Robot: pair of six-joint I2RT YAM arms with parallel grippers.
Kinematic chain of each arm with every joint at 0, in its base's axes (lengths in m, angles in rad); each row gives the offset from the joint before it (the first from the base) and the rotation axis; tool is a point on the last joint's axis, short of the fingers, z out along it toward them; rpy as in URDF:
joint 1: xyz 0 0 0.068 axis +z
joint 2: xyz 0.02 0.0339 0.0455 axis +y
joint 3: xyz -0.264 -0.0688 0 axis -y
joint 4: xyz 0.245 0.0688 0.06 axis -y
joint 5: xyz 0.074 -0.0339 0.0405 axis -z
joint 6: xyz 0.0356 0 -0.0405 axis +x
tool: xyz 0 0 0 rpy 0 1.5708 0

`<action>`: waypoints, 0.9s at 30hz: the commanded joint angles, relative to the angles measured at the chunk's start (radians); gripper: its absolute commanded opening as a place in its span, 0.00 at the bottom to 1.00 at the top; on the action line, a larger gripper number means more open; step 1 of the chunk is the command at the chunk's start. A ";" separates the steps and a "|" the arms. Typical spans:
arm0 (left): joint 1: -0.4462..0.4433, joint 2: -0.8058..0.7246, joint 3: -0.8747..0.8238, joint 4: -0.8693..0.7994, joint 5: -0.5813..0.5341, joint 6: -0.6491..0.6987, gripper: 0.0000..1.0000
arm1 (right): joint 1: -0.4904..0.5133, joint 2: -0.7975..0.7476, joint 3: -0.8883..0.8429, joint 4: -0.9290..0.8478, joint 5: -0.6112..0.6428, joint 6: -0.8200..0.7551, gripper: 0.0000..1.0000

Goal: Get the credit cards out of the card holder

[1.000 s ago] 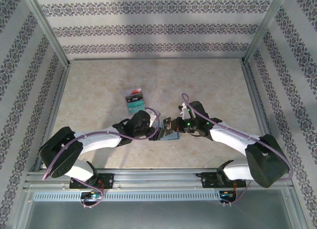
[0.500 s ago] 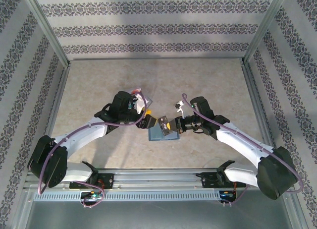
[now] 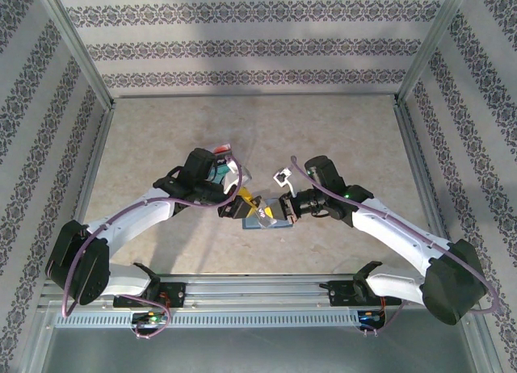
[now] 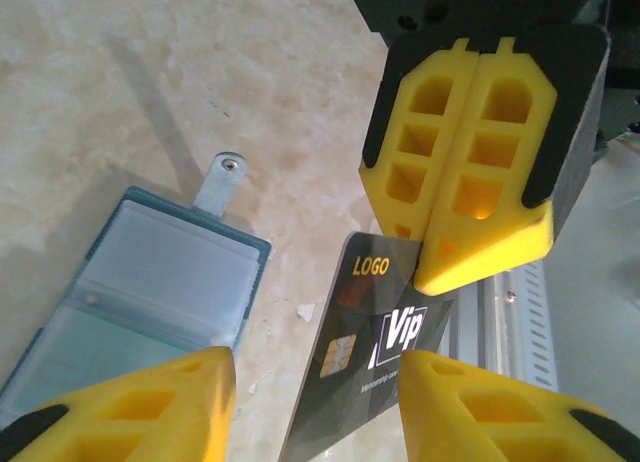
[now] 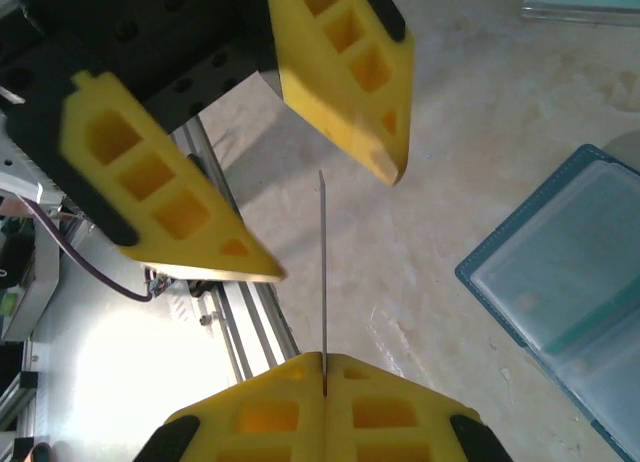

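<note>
Marble top [image 3: 339, 139], 1 holder [image 4: 150, 272], 1 card [image 4: 370, 352] pinched by R jaws, L jaws spread

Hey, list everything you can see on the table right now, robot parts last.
black card: one, black with LOGO and Vip print, held above the table
card holder: one, blue-grey, lying open on the table
loose cards: count unclear, teal and red showing, on the table by the left wrist
table: one, beige marbled
left gripper: one, yellow fingers, open either side of the black card
right gripper: one, yellow fingers, shut on the black card
</note>
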 commanded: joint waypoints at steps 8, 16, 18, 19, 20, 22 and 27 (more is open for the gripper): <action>0.003 0.032 0.020 -0.014 0.127 0.004 0.06 | 0.010 -0.015 0.036 -0.005 -0.023 -0.045 0.00; 0.002 -0.032 -0.053 0.143 0.109 -0.087 0.00 | -0.004 -0.044 0.018 0.043 0.025 -0.015 0.18; 0.001 -0.063 -0.087 0.215 0.086 -0.127 0.00 | -0.020 -0.067 0.000 0.069 0.040 0.003 0.36; 0.001 -0.081 -0.109 0.263 0.070 -0.157 0.00 | -0.032 -0.082 -0.014 0.089 0.046 0.017 0.43; 0.002 -0.097 -0.130 0.309 0.056 -0.183 0.00 | -0.042 -0.097 -0.027 0.106 0.049 0.029 0.48; 0.002 -0.136 -0.183 0.427 0.011 -0.257 0.00 | -0.065 -0.137 -0.063 0.156 0.064 0.063 0.55; 0.001 -0.207 -0.317 0.736 -0.125 -0.454 0.00 | -0.108 -0.243 -0.163 0.318 0.098 0.186 0.62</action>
